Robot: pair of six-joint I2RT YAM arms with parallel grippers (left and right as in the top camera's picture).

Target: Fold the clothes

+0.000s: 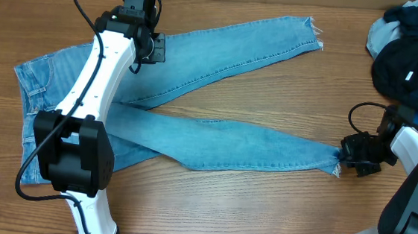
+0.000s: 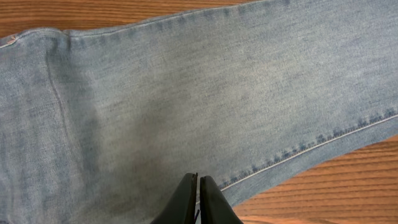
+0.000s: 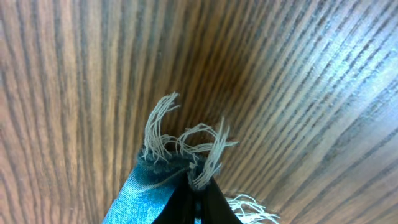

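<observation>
Pinching the frayed hem (image 3: 186,146) of the jeans (image 1: 214,143), right hand (image 3: 198,200) clamped; left hand (image 2: 198,200) closed over other leg (image 1: 233,48).

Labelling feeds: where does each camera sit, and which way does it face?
Overhead: above the table, facing down on jeans; left arm and right arm show.
Left wrist: on left arm, facing down at jeans; shut left hand shows.
Right wrist: on right arm, facing the table; right hand pinches the frayed hem.
Shared: overhead and right wrist show that hem.
</observation>
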